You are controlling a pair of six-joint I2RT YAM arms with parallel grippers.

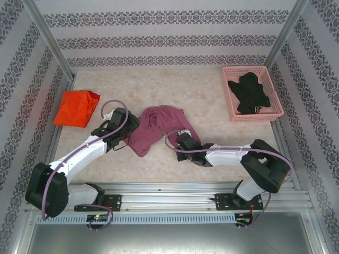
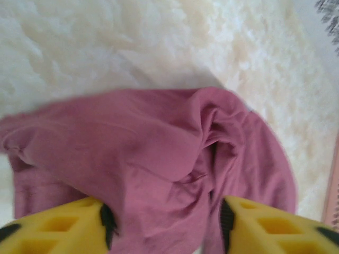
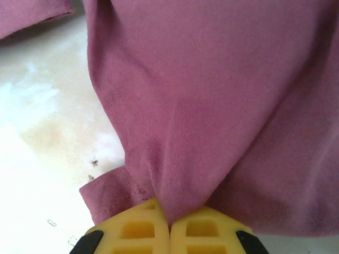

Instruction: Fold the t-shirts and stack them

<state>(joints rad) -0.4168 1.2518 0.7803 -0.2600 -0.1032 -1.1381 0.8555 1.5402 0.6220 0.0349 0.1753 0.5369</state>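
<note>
Top external: maroon t-shirt (image 1: 156, 127) lies crumpled on the pale table (image 1: 212, 100), between the 2 arms. Left gripper (image 1: 126, 131) is at the maroon t-shirt's left edge. Right gripper (image 1: 180, 140) is at its lower right edge. Orange t-shirt (image 1: 76, 108) lies folded well to the left of the maroon t-shirt, apart from it. Pink basket (image 1: 229, 100) sits well to the right of the maroon t-shirt and farther back, with a dark garment (image 1: 251, 94) inside.

Left wrist: jaws spread wide, a raised fold of maroon cloth between the yellow fingers (image 2: 63, 227). Cannot tell whether the pads touch it.

Right wrist: jaws pressed together, pinching a gathered fold of the maroon t-shirt just beside a stitched hem (image 3: 106, 193).
</note>
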